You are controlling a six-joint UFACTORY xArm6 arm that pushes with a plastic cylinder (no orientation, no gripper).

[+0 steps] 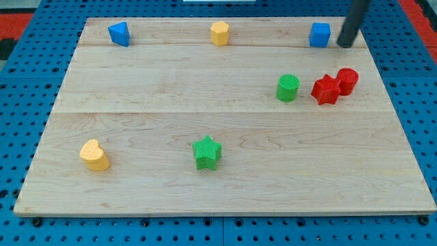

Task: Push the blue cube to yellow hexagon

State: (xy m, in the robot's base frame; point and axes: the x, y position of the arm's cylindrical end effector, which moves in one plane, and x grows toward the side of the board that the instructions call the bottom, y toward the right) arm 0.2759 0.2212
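Observation:
The blue cube [319, 34] sits near the board's top edge, toward the view's right. The yellow hexagon [219, 33] sits at the top edge near the middle, well to the left of the cube. My tip [345, 44] rests on the board just to the right of the blue cube, a small gap apart from it. The dark rod rises from it out of the view's top.
A blue triangular block [119, 33] is at the top left. A green cylinder [288, 88], a red star [326, 89] and a red cylinder [347, 80] sit at the right. A green star [207, 152] and a yellow heart [94, 155] lie lower. The wooden board [225, 195] lies on a blue pegboard.

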